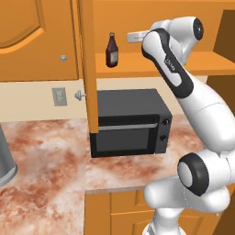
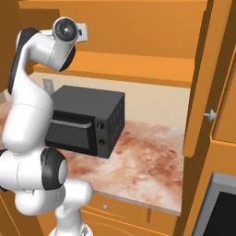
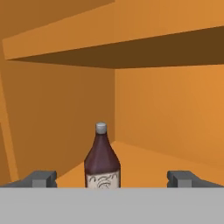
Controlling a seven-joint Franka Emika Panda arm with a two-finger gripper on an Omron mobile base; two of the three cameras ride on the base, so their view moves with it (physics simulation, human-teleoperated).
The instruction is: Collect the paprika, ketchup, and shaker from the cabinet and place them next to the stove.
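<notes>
The ketchup (image 3: 102,159), a slim dark reddish-brown bottle with a grey cap and a faint label, stands upright on the shelf of the open orange cabinet (image 3: 166,109). My gripper (image 3: 113,178) is open. Its two fingertips (image 3: 41,178) are spread wide, and the bottle is ahead of them, slightly left of centre and untouched. In the left base view the ketchup (image 1: 111,50) stands at the left of the cabinet shelf (image 1: 137,64), with my gripper (image 1: 131,36) just to its right inside the cabinet. The paprika and the shaker are out of view. I cannot pick out the stove with certainty.
A black microwave (image 1: 131,121) sits on the marbled counter (image 1: 46,151) under the cabinet. The open cabinet door (image 1: 87,69) stands edge-on left of the bottle. A grey round vessel (image 1: 4,160) is at the far left. A dark, grey-framed panel (image 2: 223,212) shows low on the right.
</notes>
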